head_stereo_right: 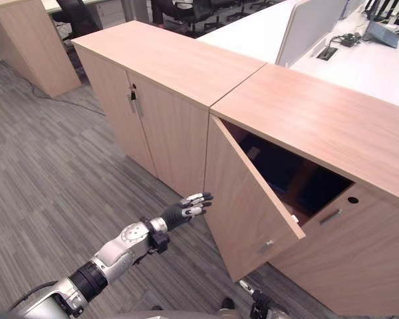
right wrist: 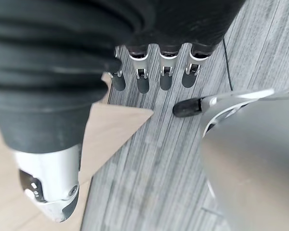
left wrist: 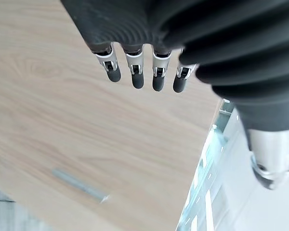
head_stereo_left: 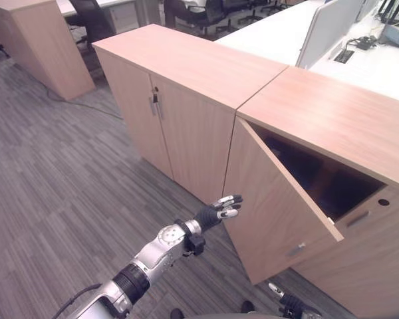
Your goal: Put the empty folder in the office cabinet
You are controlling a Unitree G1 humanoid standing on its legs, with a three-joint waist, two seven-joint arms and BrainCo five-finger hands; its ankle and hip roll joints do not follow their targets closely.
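Reaching toward the half-open light wood door (head_stereo_left: 272, 206) of the office cabinet (head_stereo_left: 332, 119), the left hand (head_stereo_left: 221, 209) is held just beside the door's outer face, near its hinge-side edge, its fingers straight and released with nothing between them — a pose that suits pushing or steadying the panel rather than gripping it. In the left wrist view those dark-tipped fingers (left wrist: 135, 77) are extended over the pale wood face, with the door's small silver bar handle (left wrist: 79, 184) lying well apart from them. The door is judged to have been swung outward so that the dark interior (head_stereo_left: 319, 176) is exposed for loading. The right hand (head_stereo_left: 286, 302) is held low at the bottom edge of the head view, over the grey striped carpet (head_stereo_left: 60, 186); in its own wrist view its fingers (right wrist: 142, 82) are straight and carry nothing. The empty folder cannot be made out in either hand or in the shadowed compartment, so its place cannot be told. A neighbouring two-door wooden cabinet (head_stereo_left: 179, 73) stands closed — a small key (head_stereo_left: 155, 97) is seen in its lock. No labels or legible writing are visible on any surface.
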